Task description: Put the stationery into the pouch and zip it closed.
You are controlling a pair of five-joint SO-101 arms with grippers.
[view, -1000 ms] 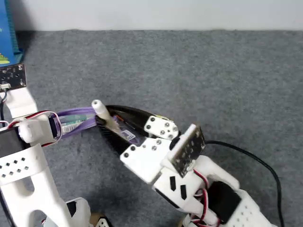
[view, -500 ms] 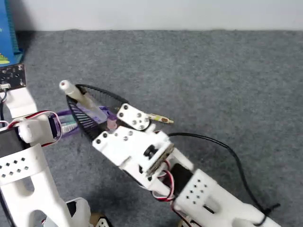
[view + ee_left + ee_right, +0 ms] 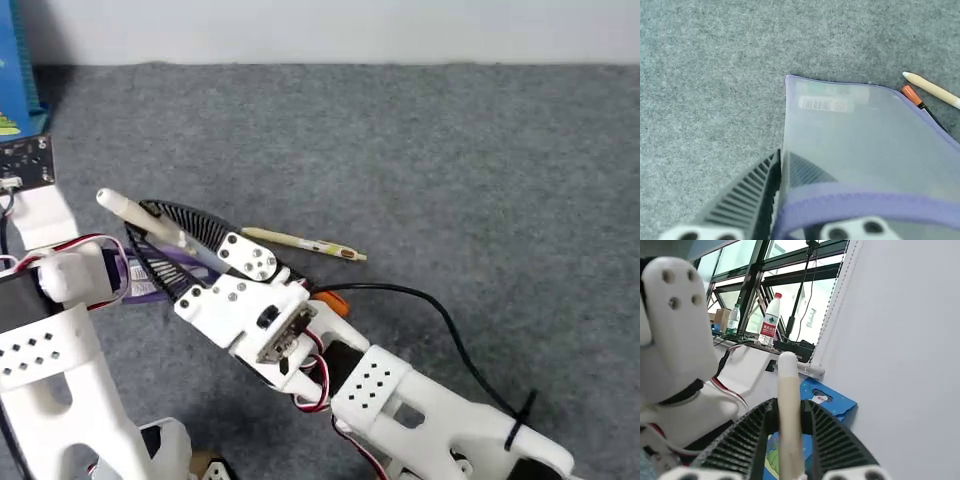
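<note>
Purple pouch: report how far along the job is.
So far: nothing clearly inside the translucent purple pouch, held by the left gripper. In hand: the right gripper clamps a thick cream marker. Left: a slim cream pencil and an orange-capped pen lie on grey carpet; zipping.

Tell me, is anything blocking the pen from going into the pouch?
Nothing visible blocks it. The right gripper holds the pen well above the pouch, which the left gripper pinches. Whether the pouch is open cannot be seen.

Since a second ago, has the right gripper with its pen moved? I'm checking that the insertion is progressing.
Yes. The right gripper, shut on the cream pen, has swung left across the table, toward the blue box.
</note>
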